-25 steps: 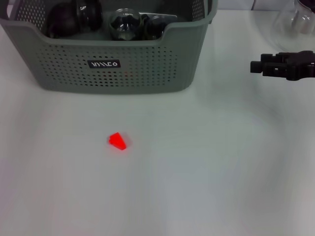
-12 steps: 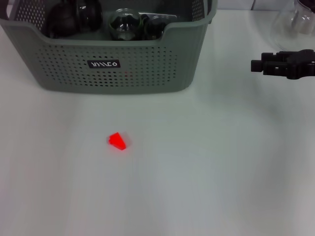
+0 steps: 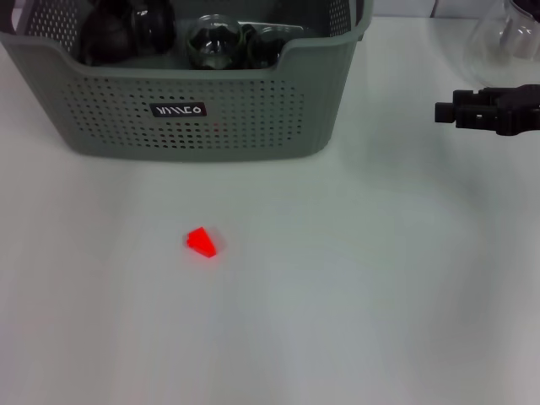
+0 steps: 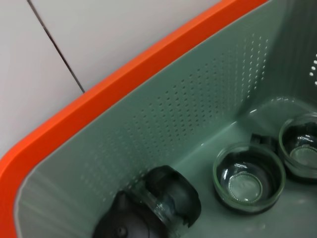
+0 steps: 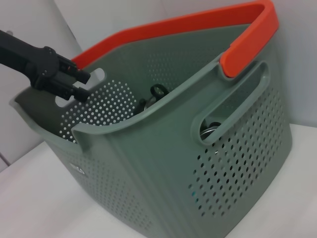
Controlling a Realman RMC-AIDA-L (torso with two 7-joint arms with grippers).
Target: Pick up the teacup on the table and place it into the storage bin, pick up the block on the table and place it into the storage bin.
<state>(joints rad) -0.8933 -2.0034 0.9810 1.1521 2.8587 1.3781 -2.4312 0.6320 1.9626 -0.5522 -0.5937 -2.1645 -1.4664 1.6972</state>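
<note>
The storage bin [image 3: 194, 118] runs off the top of the head view, its back wall unseen. The right pincer [image 3: 447, 111] is cut by the right edge, its arm hidden. A clear glass vessel [image 3: 506, 34] is clipped at the upper right corner.

Open surface [image 3: 354, 295] surrounds the red block [image 3: 202, 242]; storage bin [image 3: 194, 118] walls obstruct the far side.
</note>
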